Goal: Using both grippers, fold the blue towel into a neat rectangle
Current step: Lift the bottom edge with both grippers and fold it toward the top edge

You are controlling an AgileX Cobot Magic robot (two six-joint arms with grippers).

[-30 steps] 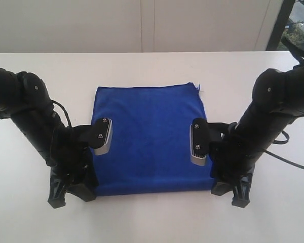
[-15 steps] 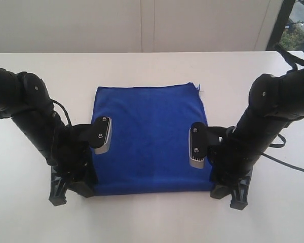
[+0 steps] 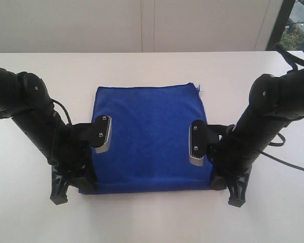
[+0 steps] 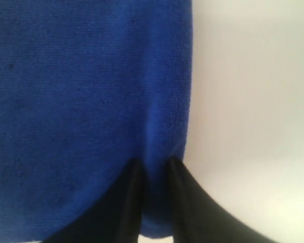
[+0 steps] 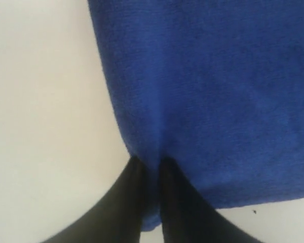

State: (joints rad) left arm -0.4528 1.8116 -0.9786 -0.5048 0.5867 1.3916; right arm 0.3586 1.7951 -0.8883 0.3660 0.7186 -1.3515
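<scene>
The towel (image 3: 149,134) lies flat on the worktop (image 3: 152,66). Its 2 near corners are pinched, one in the left end effector (image 4: 154,169), one in the right end effector (image 5: 151,164).

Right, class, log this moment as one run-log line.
phase: grasp | left end effector: shut on blue towel corner | right end effector: shut on opposite corner | towel: lying on white table
</scene>
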